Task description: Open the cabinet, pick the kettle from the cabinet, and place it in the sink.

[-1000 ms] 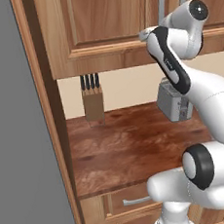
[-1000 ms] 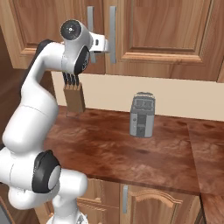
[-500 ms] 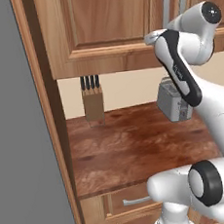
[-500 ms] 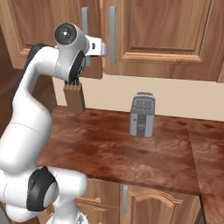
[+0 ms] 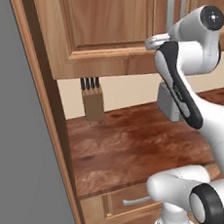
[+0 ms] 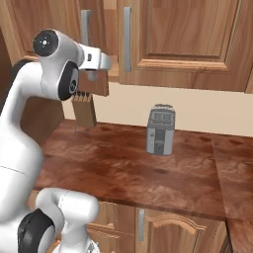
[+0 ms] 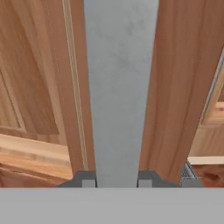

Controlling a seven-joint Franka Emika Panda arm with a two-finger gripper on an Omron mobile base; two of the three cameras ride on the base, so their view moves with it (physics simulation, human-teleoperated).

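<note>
Clamping the left door's rigid grey bar handle (image 7: pixel 118 87), gripper (image 7: pixel 117 180) suits a mid-bar hold; hinged cabinet (image 6: pixel 188 34) door likely swings stiffly.

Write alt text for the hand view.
The end effector has closed on a vertical grey bar handle of the cabinet, one dark tip on each side. Brown raised-panel door wood flanks the bar.
</note>
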